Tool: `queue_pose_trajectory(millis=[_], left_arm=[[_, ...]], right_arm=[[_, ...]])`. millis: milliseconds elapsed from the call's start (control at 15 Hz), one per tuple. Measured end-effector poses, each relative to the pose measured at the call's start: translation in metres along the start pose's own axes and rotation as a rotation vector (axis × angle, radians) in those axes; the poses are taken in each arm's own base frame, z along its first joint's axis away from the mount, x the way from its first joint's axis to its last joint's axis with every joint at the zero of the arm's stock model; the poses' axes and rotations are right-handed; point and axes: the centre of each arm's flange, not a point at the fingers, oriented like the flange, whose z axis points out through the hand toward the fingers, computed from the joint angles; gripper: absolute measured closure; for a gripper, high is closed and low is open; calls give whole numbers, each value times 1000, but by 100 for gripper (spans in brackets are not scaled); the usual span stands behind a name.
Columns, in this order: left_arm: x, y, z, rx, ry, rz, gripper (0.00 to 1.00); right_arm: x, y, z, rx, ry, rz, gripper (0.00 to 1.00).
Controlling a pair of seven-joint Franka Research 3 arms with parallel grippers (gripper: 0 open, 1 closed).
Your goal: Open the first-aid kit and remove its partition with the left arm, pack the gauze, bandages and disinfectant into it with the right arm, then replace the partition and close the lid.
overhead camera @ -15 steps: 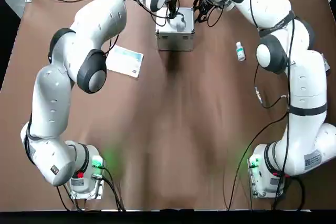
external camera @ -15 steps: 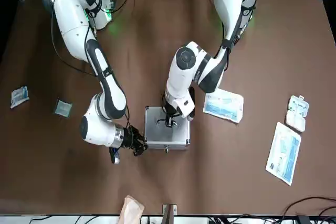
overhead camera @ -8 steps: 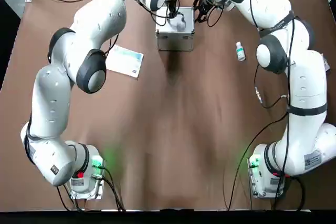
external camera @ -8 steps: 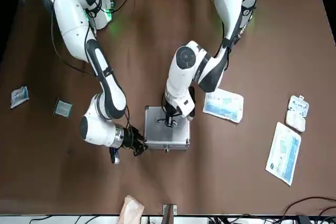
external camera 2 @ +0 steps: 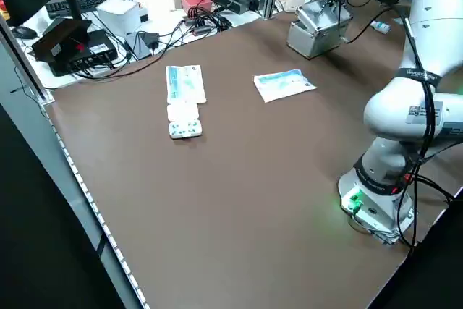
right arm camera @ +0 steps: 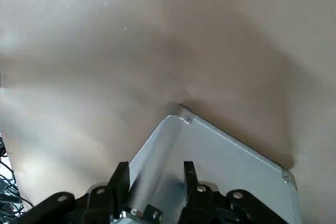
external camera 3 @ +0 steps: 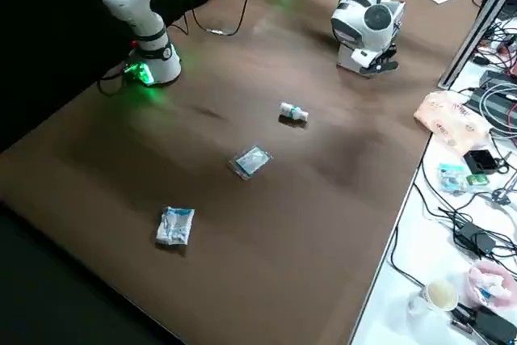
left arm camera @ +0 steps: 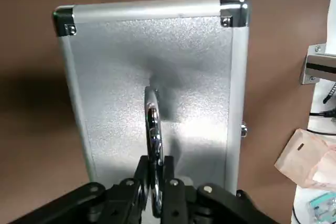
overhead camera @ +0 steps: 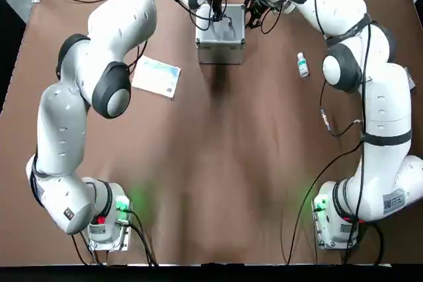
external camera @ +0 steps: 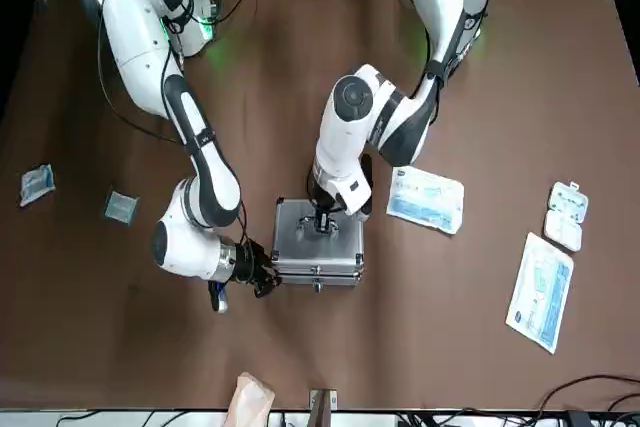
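Note:
The silver first-aid kit (overhead camera: 221,43) (external camera: 318,252) stands at the far middle of the table. My left gripper (external camera: 325,225) (left arm camera: 154,178) comes down on its lid (left arm camera: 152,61) and is shut on the wire loop handle. The lid's front edge looks slightly raised. At the kit's side, my right gripper (external camera: 260,274) (right arm camera: 154,182) has its fingers clamped across the case's metal edging. The disinfectant (overhead camera: 302,65) (external camera 3: 292,112) lies on its side to the kit's right. Two small gauze or bandage packets (external camera: 121,206) (external camera: 36,184) lie farther right. The partition is hidden inside the case.
A flat blue-white pack (overhead camera: 157,76) (external camera: 426,199) lies left of the kit. A longer flat pack (external camera: 540,290) and a small white box (external camera: 566,215) sit near the table's left edge. Cables, boxes and tissues crowd the bench beyond the far edge.
My left gripper has risen a little with the handle in it, and the lid's front edge has come up slightly. The right gripper has stayed at the kit's side.

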Motion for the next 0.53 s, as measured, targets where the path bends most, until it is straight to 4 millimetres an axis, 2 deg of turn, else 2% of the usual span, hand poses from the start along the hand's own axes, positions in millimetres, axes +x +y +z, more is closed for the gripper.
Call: queue_pose_trajectory(millis=[533], left_arm=[[-5, -5, -12, 37, 20, 8, 87]], right_arm=[[0, 0, 0, 0, -1, 0, 53]])
